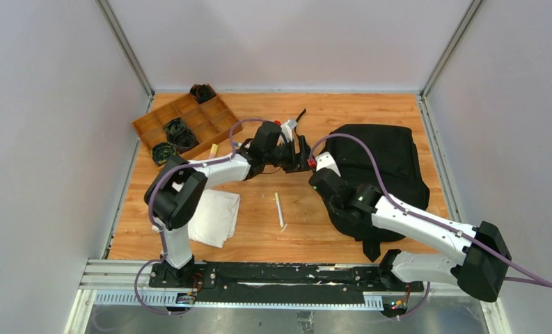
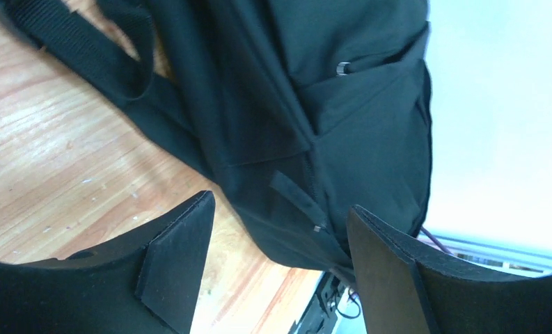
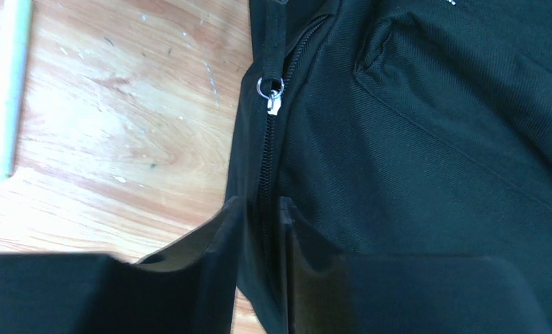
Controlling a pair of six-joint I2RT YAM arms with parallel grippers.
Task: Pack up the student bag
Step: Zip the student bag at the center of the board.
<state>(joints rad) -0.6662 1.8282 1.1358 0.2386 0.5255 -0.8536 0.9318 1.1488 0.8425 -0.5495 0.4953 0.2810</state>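
The student bag [image 1: 388,163] is a large black backpack lying flat on the right half of the table. My right gripper [image 1: 321,172] is at its left edge, shut on the bag's fabric along the zipper seam [image 3: 259,209]. The silver zipper slider [image 3: 270,90] sits a little ahead of the fingers. The bag fills the right part of the right wrist view [image 3: 433,139]. My left gripper [image 1: 303,156] is open and empty just left of the bag's upper left corner. In the left wrist view [image 2: 280,216] the bag [image 2: 342,125], a black pull tab [image 2: 297,198] and a strap [image 2: 85,49] lie ahead of it.
A brown wooden compartment tray [image 1: 210,111] with black coiled items stands at the back left. A folded white cloth [image 1: 214,217] lies at the front left. A white pen [image 1: 279,210] lies mid-table, also in the right wrist view [image 3: 8,90]. Grey walls surround the table.
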